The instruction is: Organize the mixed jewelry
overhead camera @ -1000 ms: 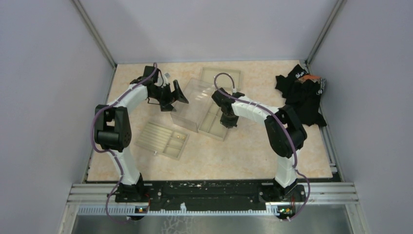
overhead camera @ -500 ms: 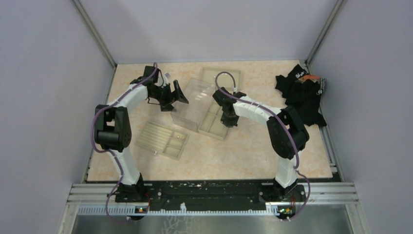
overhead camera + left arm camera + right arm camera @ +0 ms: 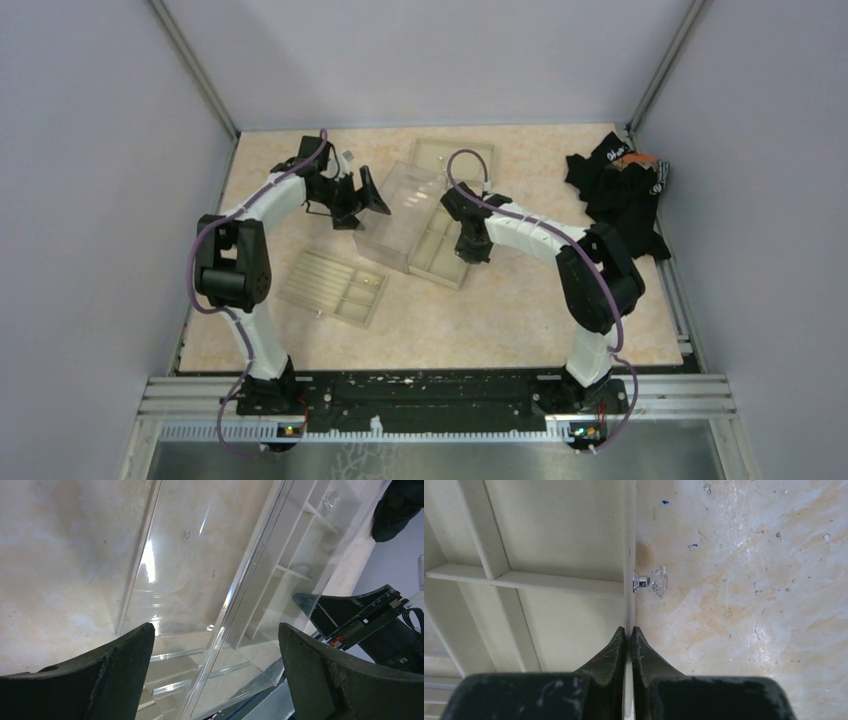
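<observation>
The left gripper (image 3: 215, 630) gapes wide beside the clear box (image 3: 200, 555). The right gripper (image 3: 628, 630) clamps the right wall of the beige tray (image 3: 564, 530), near its knob (image 3: 655, 581).

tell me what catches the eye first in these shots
The right hand is pinched shut on the thin front wall of a beige tray, beside its crystal knob. The left hand gapes wide open facing a clear box mid-table, and a black cloth heap sits at the far right.
</observation>
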Available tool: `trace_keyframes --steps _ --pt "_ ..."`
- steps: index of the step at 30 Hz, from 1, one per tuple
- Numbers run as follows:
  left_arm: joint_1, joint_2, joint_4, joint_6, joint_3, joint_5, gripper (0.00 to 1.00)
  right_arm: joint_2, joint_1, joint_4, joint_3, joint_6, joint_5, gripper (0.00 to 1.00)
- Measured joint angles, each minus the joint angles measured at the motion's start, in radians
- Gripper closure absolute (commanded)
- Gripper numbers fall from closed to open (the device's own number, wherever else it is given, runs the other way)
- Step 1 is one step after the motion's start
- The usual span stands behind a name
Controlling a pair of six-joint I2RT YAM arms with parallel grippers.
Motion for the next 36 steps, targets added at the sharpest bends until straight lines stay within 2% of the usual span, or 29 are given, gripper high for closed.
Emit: trace_keyframes --steps 14,29,36 --pt "-0.016 0.0 -0.017 0.009 0.0 0.011 0.01 -0.027 0.001 0.046 -0.096 0.004 -0.033 1.0" --pt "-0.025 0.0 -0.019 0.027 0.0 0.027 0.01 -0.027 0.017 0.054 -0.092 0.0 -0.043 1.0" --pt "-0.026 0.0 -0.019 0.038 0.0 0.026 0.01 -0.005 0.029 0.006 -0.04 -0.001 -0.041 1.0"
